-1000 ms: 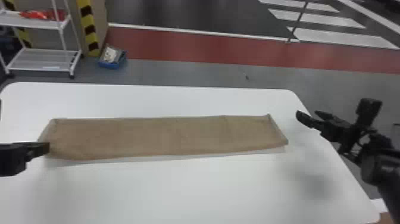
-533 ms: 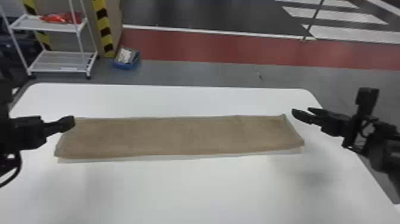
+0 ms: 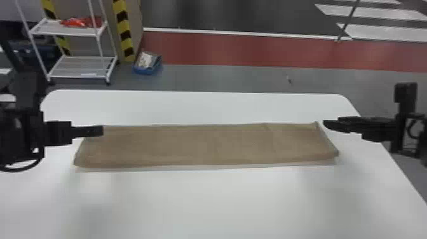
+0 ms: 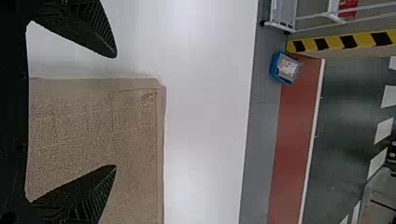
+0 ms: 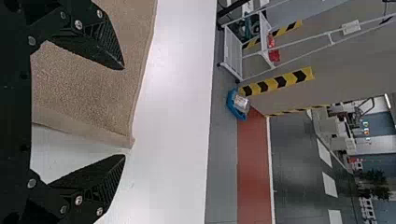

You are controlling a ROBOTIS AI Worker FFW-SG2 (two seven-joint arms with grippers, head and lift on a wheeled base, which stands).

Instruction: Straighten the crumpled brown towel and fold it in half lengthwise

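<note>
In the head view my left gripper [image 3: 87,131] is over the left end of the brown towel [image 3: 203,145], near its far corner. The towel lies flat as a long strip across the table, a paler layer edging its near side. My right gripper [image 3: 333,124] is beside the towel's right end, by the far corner. In the left wrist view the left gripper [image 4: 116,112] stands open, the towel [image 4: 93,126] below and between its fingers. In the right wrist view the right gripper [image 5: 124,112] is open too, with a corner of the towel [image 5: 88,88] between its fingertips.
The white table [image 3: 216,203] extends in front of and behind the towel. Beyond its far edge stand a white wire shelf [image 3: 79,66] and a blue bin [image 3: 147,63] on the floor, at the left.
My left gripper has come in from the left edge to over the towel's left end. The right gripper has shifted slightly relative to the towel's right end. The head view has swung left.
</note>
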